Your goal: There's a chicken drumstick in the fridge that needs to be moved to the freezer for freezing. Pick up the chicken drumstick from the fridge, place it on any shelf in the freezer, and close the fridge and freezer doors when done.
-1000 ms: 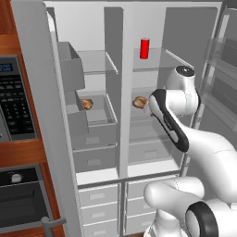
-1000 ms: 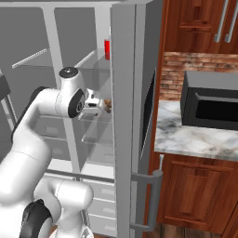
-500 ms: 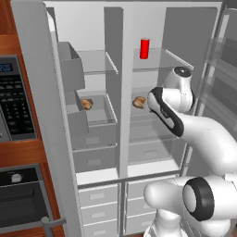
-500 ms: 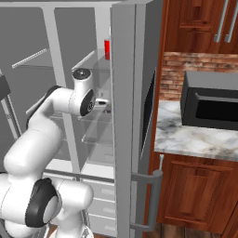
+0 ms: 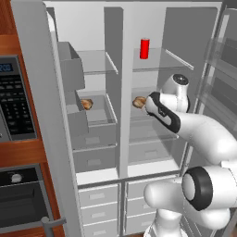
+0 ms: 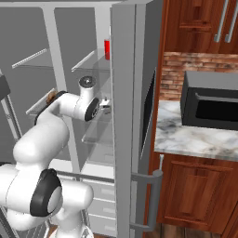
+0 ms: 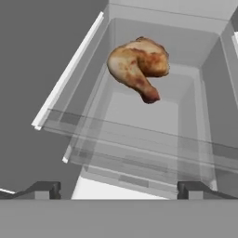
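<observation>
The chicken drumstick (image 7: 137,65) is a golden-brown lump lying on a clear glass shelf (image 7: 139,139) of the fridge, straight ahead of my gripper (image 7: 120,190) and still some way off. In the left base view the chicken drumstick (image 5: 138,102) sits in the right-hand section, just left of my gripper (image 5: 147,103). The jaws stand wide open with nothing between them. The freezer (image 5: 92,115) is the left-hand section, with glass shelves and grey drawers. Both doors are swung open: the plain freezer door (image 5: 37,115) and the fridge door (image 6: 125,139) with its dark panel.
A red can (image 5: 145,48) stands on the fridge shelf above the drumstick. A smaller orange-brown lump (image 5: 86,104) lies in the freezer. Door bins (image 5: 222,69) hang close on my right. A toaster oven sits on the marble counter (image 6: 186,139).
The arm has stretched forward, carrying the hand deeper into the fridge toward the drumstick. The jaws stayed open. The drumstick has not moved.
</observation>
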Robot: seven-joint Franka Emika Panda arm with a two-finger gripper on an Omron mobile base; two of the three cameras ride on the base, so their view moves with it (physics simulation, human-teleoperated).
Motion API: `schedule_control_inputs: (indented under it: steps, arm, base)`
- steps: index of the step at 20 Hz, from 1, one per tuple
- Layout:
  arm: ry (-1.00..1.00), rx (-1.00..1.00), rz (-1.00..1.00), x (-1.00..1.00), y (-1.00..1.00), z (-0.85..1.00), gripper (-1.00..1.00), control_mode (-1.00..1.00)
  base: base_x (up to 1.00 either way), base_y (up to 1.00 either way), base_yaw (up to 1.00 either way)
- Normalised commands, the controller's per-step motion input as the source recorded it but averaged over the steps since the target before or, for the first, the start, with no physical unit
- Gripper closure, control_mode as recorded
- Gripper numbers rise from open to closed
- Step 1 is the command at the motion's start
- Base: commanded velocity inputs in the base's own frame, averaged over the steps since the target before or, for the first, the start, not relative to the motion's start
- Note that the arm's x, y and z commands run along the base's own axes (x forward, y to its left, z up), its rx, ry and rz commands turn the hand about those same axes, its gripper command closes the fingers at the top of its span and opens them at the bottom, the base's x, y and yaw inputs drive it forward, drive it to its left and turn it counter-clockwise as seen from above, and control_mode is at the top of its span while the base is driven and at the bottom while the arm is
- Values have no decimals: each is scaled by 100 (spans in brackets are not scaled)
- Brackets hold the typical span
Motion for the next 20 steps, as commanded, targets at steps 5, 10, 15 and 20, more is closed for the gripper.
schedule_control_inputs:
  steps: [5, 10, 15, 20]
  arm:
    - [0, 0, 1, 17, 0, -9, -100, -100]
    - [0, 0, 5, 27, -5, -4, -100, -100]
    - [0, 0, 5, 33, -4, -7, -100, -100]
    - [0, 0, 4, 38, 0, -15, -100, -100]
  base:
    - [0, 0, 0]
    - [0, 0, 0]
    - [0, 0, 0]
    - [0, 0, 0]
